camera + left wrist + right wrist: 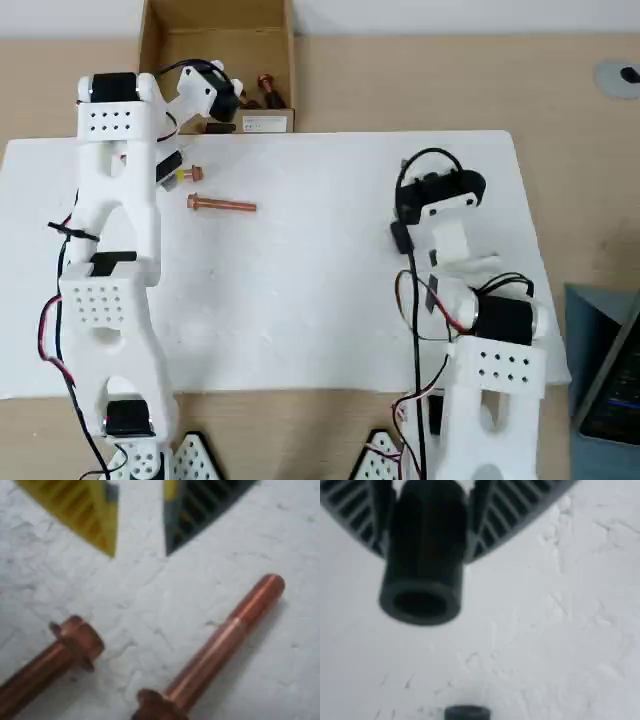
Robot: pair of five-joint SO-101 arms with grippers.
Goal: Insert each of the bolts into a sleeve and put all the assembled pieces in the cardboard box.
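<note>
- Bolt (pixel 220 640) and second bolt (pixel 55 655) lie just in front of the left end effector (pixel 140 552), its jaws apart.
- Right end effector (pixel 425 545) is clamped on a black sleeve (pixel 422 592); a second sleeve (pixel 466 713) lies just beyond it.

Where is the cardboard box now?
High view: the cardboard box stands at the left, just beyond the far edge of the white sheet, behind the left arm.

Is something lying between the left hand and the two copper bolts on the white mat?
Nothing visible. The open left hand hangs over bare white mat, and both copper bolts lie uncovered near its fingertips, not touching each other.
</note>
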